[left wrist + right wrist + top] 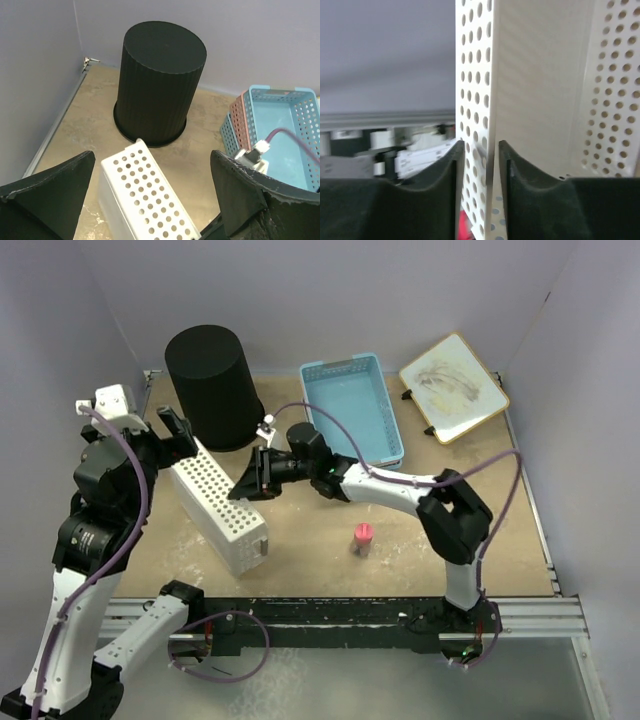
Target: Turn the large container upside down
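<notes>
The large container, a black round ribbed bucket, stands at the back left with its closed end up and its wide rim on the table; it also shows in the left wrist view. A white perforated basket lies on its long side in front of it. My right gripper grips this basket's wall between its jaws. My left gripper is open and empty, hovering over the basket's far end, a little short of the bucket.
A blue basket sits at the back centre, with a pink one nested under it. A whiteboard lies at the back right. A small red object stands near the front centre. Walls close in on the left, back and right.
</notes>
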Robot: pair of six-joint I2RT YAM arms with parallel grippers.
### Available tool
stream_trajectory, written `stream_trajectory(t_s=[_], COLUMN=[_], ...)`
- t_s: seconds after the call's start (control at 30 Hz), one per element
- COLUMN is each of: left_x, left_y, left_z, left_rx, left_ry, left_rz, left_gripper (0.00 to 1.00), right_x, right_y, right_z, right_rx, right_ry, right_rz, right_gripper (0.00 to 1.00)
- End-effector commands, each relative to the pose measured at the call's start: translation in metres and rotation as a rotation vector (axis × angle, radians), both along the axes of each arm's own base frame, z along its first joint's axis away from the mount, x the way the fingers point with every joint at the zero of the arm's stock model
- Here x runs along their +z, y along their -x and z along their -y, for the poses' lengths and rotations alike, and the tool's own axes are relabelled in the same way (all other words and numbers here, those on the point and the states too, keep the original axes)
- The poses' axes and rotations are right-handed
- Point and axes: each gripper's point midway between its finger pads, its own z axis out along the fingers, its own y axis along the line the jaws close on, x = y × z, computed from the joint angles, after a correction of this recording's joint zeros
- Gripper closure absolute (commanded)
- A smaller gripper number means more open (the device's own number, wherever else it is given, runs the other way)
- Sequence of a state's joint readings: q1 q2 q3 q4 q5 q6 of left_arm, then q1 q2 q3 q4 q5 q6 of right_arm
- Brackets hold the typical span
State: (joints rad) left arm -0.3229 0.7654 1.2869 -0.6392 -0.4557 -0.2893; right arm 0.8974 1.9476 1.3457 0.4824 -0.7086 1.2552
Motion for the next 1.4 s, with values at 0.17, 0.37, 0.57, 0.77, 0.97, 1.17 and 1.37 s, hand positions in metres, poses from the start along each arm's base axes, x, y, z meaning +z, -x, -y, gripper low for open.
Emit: stream_trajectory(t_s=[0.17, 0.37, 0.57, 0.77, 0.97, 1.17, 1.37], left_x=[-0.029, -0.038, -0.053, -0.083, -0.143, -0.163, -0.182], left_y=[-0.017, -0.019, -0.001, 0.043, 0.079, 0.082, 0.06], left_z=[0.016, 0.018, -0.008, -0.023, -0.004, 0.008, 0.045], left_rx=[-0.043, -0.049, 0.103, 0.221, 0.151, 0.115, -0.011], left_ry=[-0.002, -0.004, -0.018, 0.089, 0.2, 0.296, 0.436], left_rz=[-0.153, -0.176, -0.298, -0.441, -0.601, -0.575, -0.547], left_gripper=[0.04, 0.04, 0.04, 0.04, 0.04, 0.04, 0.04], right_x=[-0.067, -0.068, -0.029, 0.026, 0.051, 0.025, -0.007], right_y=[-0.05, -0.052, -0.058, -0.052, -0.025, -0.021, -0.033], right_z=[0.079, 0.089, 0.101, 0.097, 0.064, 0.034, 0.042], right_rx=[-0.167, -0.158, -0.229, -0.264, -0.144, -0.042, -0.043], right_ry=[0.615, 0.663, 0.624, 0.449, 0.306, 0.38, 0.554], right_rz=[0.375, 0.424, 0.526, 0.641, 0.696, 0.692, 0.673], right_gripper=[0.34, 0.33, 0.29, 0.17, 0.1, 0.09, 0.16])
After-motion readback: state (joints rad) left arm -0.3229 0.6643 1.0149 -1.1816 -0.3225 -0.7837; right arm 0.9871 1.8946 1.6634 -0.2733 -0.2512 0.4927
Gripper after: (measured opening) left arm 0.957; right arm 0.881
